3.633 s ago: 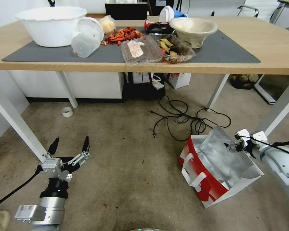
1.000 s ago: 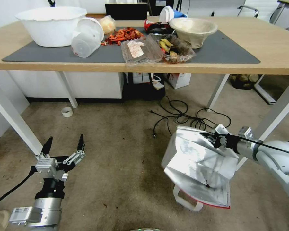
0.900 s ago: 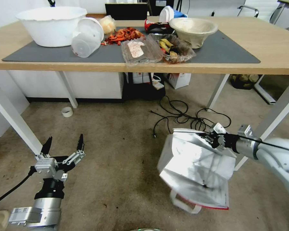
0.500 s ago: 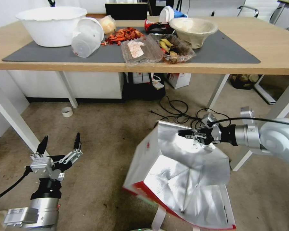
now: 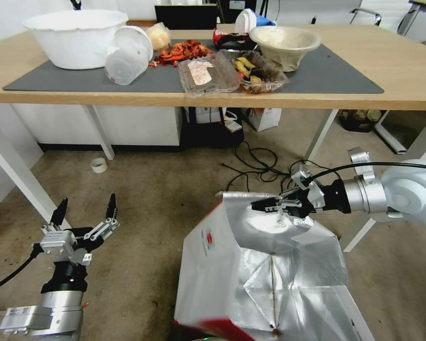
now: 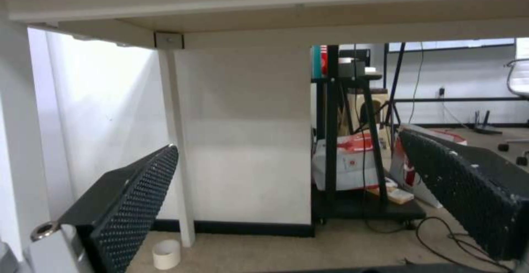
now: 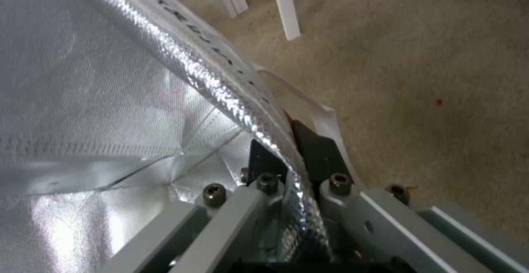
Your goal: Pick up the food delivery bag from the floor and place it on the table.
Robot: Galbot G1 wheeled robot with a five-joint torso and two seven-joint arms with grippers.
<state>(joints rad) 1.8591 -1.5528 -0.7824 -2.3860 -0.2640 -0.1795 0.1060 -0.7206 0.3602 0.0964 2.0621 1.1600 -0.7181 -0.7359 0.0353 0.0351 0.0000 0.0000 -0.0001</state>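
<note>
Up off the floor (image 5: pixel 175 208) comes the food delivery bag (image 5: pixel 251 274), which stood open on the ground a few seconds ago. It now hangs in the air, much closer to the camera and lower in the head view. The right tool (image 5: pixel 270 206) has swung toward the middle with it. Its fingers are pinched tight on the bag's top edge, with the shiny silver lining squeezed between them. The bag's mouth gapes open, and a small red dot shows on its white side. It is below the table (image 5: pixel 402 66) and in front of it. The left tool (image 5: pixel 84 213) waits low on the left, a bit higher than before, its two black fingers (image 6: pixel 129 200) spread wide apart, holding nothing.
</note>
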